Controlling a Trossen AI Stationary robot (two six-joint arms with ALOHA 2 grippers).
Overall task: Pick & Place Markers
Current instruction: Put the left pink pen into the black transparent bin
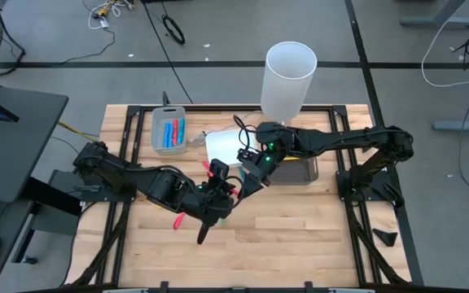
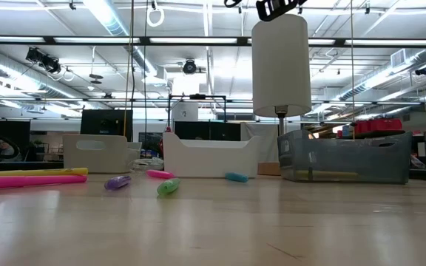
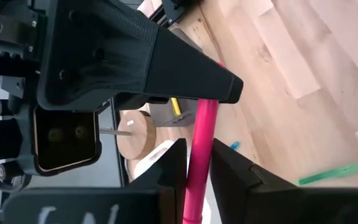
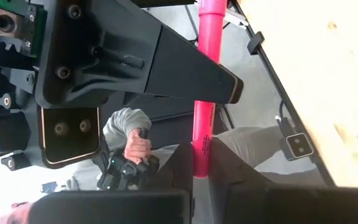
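A pink marker (image 1: 217, 170) hangs above the middle of the table between my two grippers. My left gripper (image 1: 220, 189) comes from the left and my right gripper (image 1: 247, 174) from the right; both are shut on it. The marker runs between the left fingers (image 3: 199, 155) and between the right fingers (image 4: 204, 146). Loose markers lie flat on the wood: pink (image 2: 21, 180), yellow (image 2: 54, 171), purple (image 2: 117, 182), green (image 2: 168, 187) and blue (image 2: 236, 177). Blue and red markers lie in a grey tray (image 1: 168, 130). My left gripper pinches the pink marker's shaft (image 3: 197, 163) between its two fingers, which lie across the marker. The marker is lifted clear of the table. My right gripper pinches the same marker's shaft near one end (image 4: 202, 163) between its two fingers, also across it, clear of the table.
A white tray (image 1: 225, 146) and a dark tray (image 1: 298, 169) stand behind the grippers, and a tall white cylinder (image 1: 290, 77) stands at the far edge. One pink marker (image 1: 177, 220) lies near the left arm. A person (image 4: 129, 140) stands at the near side of the table.
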